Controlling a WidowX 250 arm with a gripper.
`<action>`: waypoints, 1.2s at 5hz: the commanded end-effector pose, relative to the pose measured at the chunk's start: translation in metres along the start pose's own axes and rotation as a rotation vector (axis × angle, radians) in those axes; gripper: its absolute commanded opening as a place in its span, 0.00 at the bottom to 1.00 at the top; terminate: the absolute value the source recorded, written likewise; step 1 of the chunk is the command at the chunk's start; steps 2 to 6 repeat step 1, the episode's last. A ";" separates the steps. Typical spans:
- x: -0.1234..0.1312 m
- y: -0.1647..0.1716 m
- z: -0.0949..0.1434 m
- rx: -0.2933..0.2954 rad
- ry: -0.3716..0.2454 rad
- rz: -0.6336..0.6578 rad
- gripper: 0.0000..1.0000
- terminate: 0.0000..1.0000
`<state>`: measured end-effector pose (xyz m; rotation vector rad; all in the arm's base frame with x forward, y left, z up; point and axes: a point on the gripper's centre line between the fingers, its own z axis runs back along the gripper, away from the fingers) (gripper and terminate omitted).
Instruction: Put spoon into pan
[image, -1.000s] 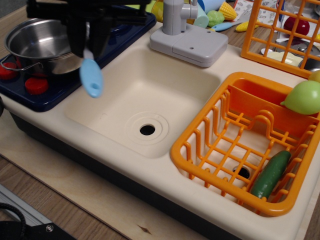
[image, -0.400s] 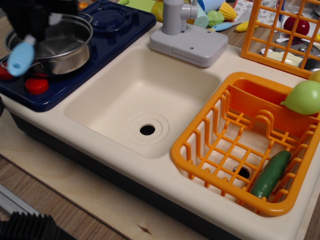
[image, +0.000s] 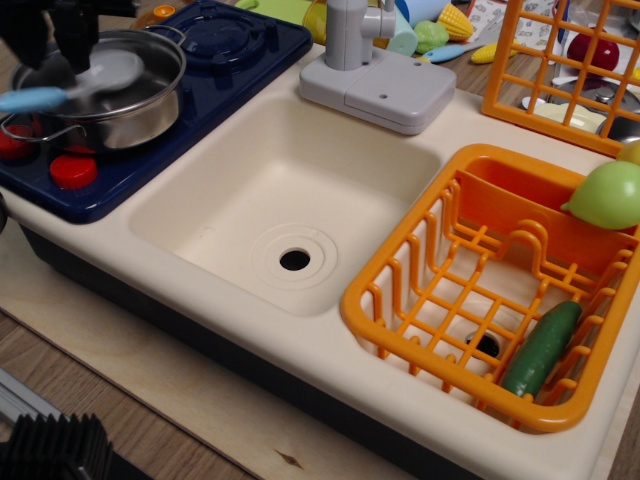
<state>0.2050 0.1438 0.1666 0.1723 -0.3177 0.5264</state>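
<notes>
The spoon (image: 70, 87) lies tilted across the shiny steel pan (image: 140, 118) on the dark blue toy stove at the far left. Its grey bowl (image: 115, 68) is inside the pan, and its light blue handle end (image: 28, 99) sticks out over the pan's left rim. My gripper (image: 50, 40) is a dark shape at the top left corner, just above the pan's back left rim. Its fingers stand apart with nothing between them, and it is off the spoon. Part of the gripper is cut off by the frame edge.
A cream sink basin (image: 290, 200) with a drain hole fills the middle, with a grey faucet (image: 350, 40) behind it. An orange dish rack (image: 400, 290) at the right holds a green cucumber (image: 542, 348) and a green pear (image: 608, 195). Red knobs (image: 72, 170) sit on the stove front.
The gripper carried the spoon left from over the sink's edge to the pan and let it go. The spoon now rests with its bowl in the pan and the gripper is above it.
</notes>
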 end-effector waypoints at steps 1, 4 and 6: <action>0.003 0.001 0.004 -0.001 -0.020 -0.006 1.00 1.00; 0.003 0.001 0.004 -0.001 -0.020 -0.006 1.00 1.00; 0.003 0.001 0.004 -0.001 -0.020 -0.006 1.00 1.00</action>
